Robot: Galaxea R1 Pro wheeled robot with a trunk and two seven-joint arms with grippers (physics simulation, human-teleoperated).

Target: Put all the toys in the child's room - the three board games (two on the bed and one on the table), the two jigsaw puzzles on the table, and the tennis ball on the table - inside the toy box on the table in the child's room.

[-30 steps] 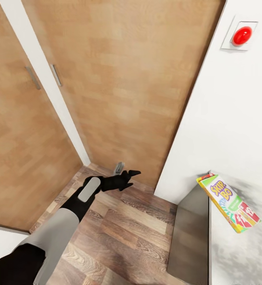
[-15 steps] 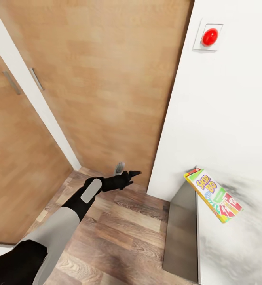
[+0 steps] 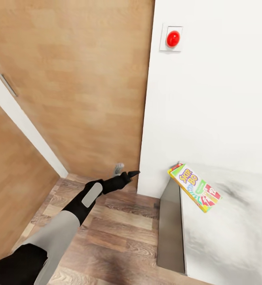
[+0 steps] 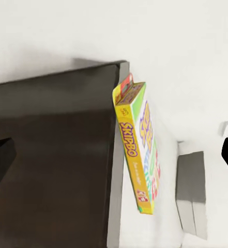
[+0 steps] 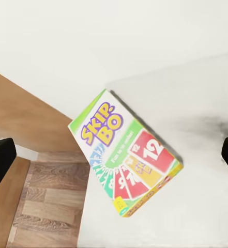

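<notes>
Left gripper first: from the head view it sits at the end of a black forearm stretched forward and low over the wood-plank floor, pointing toward a wooden door; its fingers look drawn together to a point, but I cannot tell for certain whether they are parted, and nothing is in them. To its right, on the far left corner of the pale grey-white table, lies the Skip-Bo game box, flat and skewed, one corner close to the table edge beside the white wall, which carries a red button. In the left wrist view the same Skip-Bo box is seen edge-on along the table's dark side, with dark fingertips at the frame's borders spread wide apart. In the right wrist view the box lies face up on the table, and the right gripper's fingers stand wide open at either border, empty. My judgement: the right arm is better placed for this pickup; it should centre over the box, align the fingers across its short width, and descend squarely.
</notes>
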